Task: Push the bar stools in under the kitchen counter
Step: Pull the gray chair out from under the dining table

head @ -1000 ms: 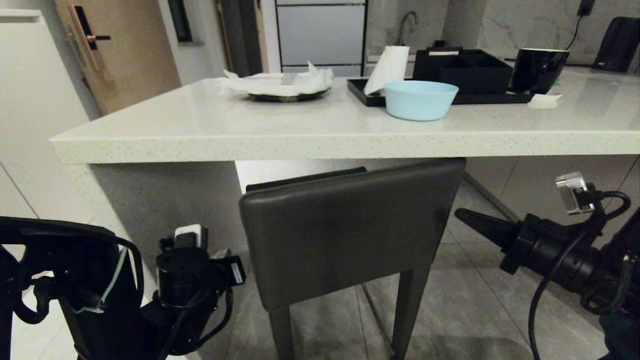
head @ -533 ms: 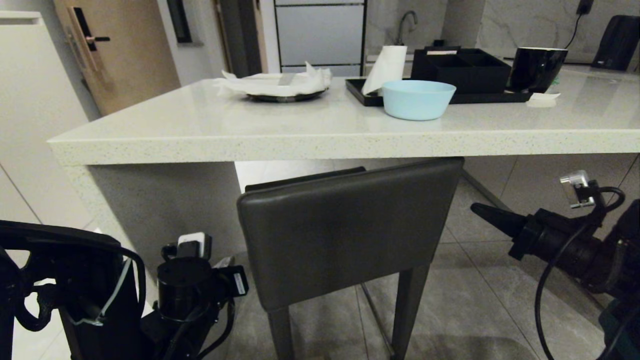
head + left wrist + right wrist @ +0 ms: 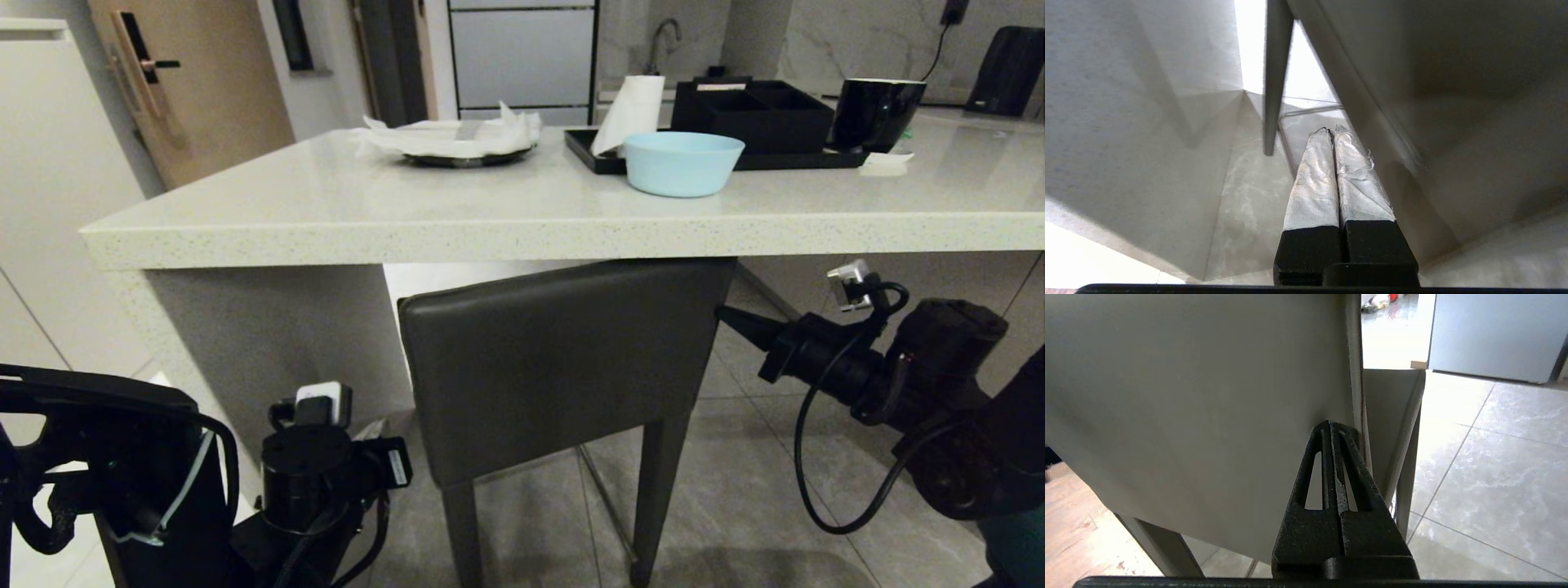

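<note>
One bar stool (image 3: pixel 563 367), dark grey-brown with a flat rectangular back, stands partly under the kitchen counter (image 3: pixel 522 233), its back's top edge just below the worktop's front edge. My right gripper (image 3: pixel 722 314) is shut and empty, and its tip touches the right edge of the stool's back (image 3: pixel 1188 396). In the right wrist view the gripper (image 3: pixel 1329 424) presses near that edge. My left gripper (image 3: pixel 1331 130), shut with white-wrapped fingers, hangs low between the counter's grey side panel (image 3: pixel 1126 122) and the stool's left side (image 3: pixel 1453 102), beside a stool leg (image 3: pixel 1276 77).
On the worktop stand a pale blue bowl (image 3: pixel 684 163), a black tray (image 3: pixel 596 151) with boxes and a paper roll, a plate with white paper (image 3: pixel 457 139) and a black cup (image 3: pixel 878 110). Grey floor tiles (image 3: pixel 759 506) lie to the stool's right.
My right arm has swung left and slightly down until its tip met the stool's back edge. The stool has slid further under the counter. The left arm has barely moved.
</note>
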You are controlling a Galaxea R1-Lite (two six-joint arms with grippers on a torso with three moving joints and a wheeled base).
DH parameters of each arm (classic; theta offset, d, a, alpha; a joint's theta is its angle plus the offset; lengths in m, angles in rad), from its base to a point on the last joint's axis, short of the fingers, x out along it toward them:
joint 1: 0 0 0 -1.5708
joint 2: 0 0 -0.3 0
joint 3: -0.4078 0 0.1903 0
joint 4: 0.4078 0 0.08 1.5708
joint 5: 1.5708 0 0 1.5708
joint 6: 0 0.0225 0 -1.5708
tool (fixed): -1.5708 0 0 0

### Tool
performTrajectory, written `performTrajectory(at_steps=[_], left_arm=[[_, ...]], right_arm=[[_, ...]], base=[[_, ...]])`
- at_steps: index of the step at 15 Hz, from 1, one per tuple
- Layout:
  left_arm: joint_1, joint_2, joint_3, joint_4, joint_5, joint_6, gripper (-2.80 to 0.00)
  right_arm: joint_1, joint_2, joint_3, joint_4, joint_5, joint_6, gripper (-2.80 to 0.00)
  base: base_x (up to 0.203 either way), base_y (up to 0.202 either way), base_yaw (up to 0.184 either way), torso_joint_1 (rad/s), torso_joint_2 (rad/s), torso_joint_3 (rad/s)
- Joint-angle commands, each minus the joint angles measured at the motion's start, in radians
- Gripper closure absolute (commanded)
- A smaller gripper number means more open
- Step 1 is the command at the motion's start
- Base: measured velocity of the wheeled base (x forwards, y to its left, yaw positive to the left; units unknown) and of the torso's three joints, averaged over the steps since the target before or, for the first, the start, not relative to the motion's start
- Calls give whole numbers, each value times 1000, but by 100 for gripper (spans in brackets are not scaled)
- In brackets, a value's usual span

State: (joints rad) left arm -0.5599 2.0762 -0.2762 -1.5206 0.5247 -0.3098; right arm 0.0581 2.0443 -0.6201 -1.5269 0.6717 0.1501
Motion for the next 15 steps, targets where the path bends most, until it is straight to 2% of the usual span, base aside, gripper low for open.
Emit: performTrajectory(at_steps=[1,5,7,11,15], left_arm=[[0,-4,2,-9,4,-3,0],[3,-3,8,-9,3,-3,0],[3,0,-2,-9,3,-3,0],[5,12,-28,-7,5,-2,0],[16,28,-40,-7,6,-2,0]], right_arm=[[0,68,-16,-3,-20,0,0],[-14,-12,121,-3,-11,-3,0],[-59,-46,159,-3,-5,-14,0],[-98,26,45,-3,-10,-16,0],[-59,133,-109,-3,-31,-5,0]], base=[[0,0,0,0,0,0],[0,0,0,0,0,0],[0,0,0,0,0,0],[0,0,0,0,0,0],[0,0,0,0,0,0]])
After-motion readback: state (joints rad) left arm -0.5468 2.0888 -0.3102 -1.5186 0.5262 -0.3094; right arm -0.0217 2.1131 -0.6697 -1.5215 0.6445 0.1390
